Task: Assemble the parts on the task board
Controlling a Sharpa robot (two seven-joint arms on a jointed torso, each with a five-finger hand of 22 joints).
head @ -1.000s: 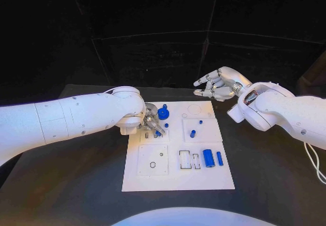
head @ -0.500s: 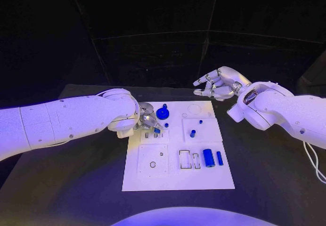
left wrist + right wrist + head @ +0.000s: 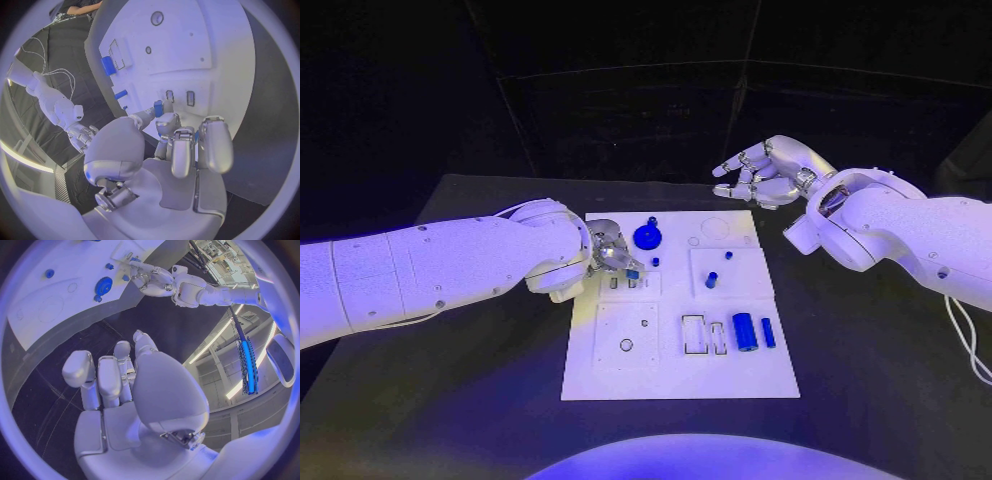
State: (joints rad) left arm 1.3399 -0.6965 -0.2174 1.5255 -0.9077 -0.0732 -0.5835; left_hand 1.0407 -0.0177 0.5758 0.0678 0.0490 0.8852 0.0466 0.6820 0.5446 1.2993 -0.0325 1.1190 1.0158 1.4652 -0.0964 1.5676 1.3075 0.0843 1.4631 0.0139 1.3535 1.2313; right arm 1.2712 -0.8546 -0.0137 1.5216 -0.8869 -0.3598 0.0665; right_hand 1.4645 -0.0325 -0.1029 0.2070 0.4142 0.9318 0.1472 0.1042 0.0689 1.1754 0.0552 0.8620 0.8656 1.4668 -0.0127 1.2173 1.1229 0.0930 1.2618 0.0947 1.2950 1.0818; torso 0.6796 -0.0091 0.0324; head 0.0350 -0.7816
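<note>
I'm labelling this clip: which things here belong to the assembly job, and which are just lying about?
Job: task board; left hand pinching a small blue part; blue gear-like part; blue cylinder; blue rod.
Lying about: black table; idle right hand.

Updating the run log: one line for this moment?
left hand: pinches small blue part over task board | right hand: raised, holds nothing

The left hand (image 3: 612, 252) has drawn slightly back from the blue gear (image 3: 648, 237), a small blue part (image 3: 633, 273) at its fingers
</note>
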